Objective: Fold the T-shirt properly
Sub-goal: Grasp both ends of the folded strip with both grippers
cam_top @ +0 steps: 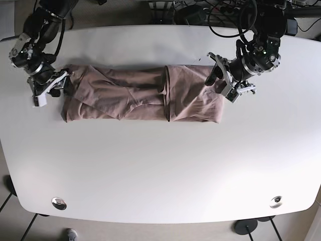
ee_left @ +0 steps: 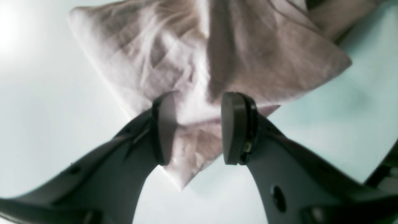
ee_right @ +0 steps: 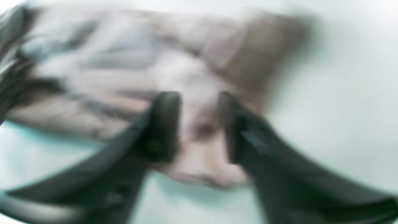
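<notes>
Lying across the upper middle of the white table (cam_top: 160,170): a brownish-pink T-shirt (cam_top: 125,95), already folded into a long band running side to side, wrinkled, with a fold edge standing up near its middle and the part beyond it doubled over.

At the band's right end in the base view: the left gripper (cam_top: 226,83), low over the cloth's upper corner, jaws parted. From the left wrist camera, both fingers (ee_left: 234,127) spread apart with a pointed corner of the T-shirt (ee_left: 192,68) lying between and beneath them; not pinched, cloth flat on the table (ee_left: 46,109).

At the band's other end: the right gripper (cam_top: 50,88), at the cloth's edge. Heavily blurred in the right wrist view, yet a clear gap visible between the two dark fingers (ee_right: 163,124), with the T-shirt (ee_right: 140,68) underneath. Touching the fabric or not: cannot tell.
</notes>
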You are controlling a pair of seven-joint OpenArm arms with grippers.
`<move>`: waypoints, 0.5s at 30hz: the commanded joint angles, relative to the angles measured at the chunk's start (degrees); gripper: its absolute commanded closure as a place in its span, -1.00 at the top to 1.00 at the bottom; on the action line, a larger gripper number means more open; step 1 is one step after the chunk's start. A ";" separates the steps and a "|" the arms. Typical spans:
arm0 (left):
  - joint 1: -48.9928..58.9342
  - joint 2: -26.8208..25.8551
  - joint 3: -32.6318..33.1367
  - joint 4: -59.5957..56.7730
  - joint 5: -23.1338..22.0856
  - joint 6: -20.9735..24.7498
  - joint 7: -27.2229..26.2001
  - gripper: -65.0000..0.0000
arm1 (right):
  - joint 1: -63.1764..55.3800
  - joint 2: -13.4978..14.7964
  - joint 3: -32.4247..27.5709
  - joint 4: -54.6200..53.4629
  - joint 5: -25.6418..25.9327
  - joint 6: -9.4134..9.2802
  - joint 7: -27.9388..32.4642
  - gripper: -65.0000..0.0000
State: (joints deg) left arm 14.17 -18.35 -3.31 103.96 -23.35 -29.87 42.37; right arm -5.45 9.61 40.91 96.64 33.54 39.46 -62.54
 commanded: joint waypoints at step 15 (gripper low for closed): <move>-7.98 5.47 -18.71 -13.11 -16.51 -10.13 -1.09 -0.29 | 5.85 7.84 0.81 -29.52 18.99 0.54 -2.03 0.63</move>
State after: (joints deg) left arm 6.74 -12.10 -21.71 90.15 -38.81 -39.70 42.46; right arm 0.08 16.91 41.34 66.67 53.12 40.12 -62.98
